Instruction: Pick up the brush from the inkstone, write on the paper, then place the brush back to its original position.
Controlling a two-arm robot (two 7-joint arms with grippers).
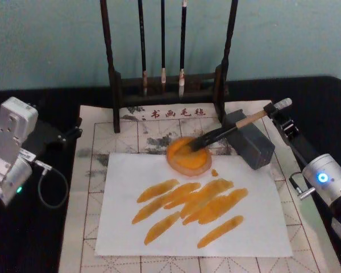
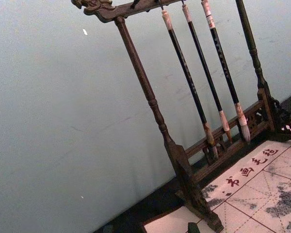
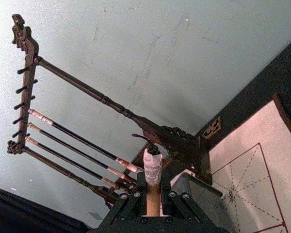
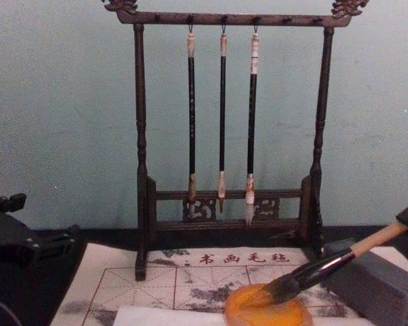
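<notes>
The brush (image 1: 227, 132) lies slanted, its dark bristles resting in the orange inkstone (image 1: 184, 163) and its pale handle leaning over a grey block (image 1: 254, 147). My right gripper (image 1: 279, 109) is shut on the far end of the handle, at the mat's right back corner; in the right wrist view the handle (image 3: 153, 194) sits clamped between the jaws. From the chest view the brush (image 4: 333, 261) slopes down into the inkstone (image 4: 258, 314). The white paper (image 1: 256, 233) lies in front of the inkstone and carries several orange strokes (image 1: 193, 205). My left gripper (image 1: 65, 136) is parked at the left.
A dark wooden rack (image 1: 167, 85) with three thin hanging brushes (image 4: 222, 122) stands at the back of the beige grid mat (image 1: 91, 170). The grey block (image 4: 374, 285) sits right of the inkstone. A cable (image 1: 48, 185) loops by the left arm.
</notes>
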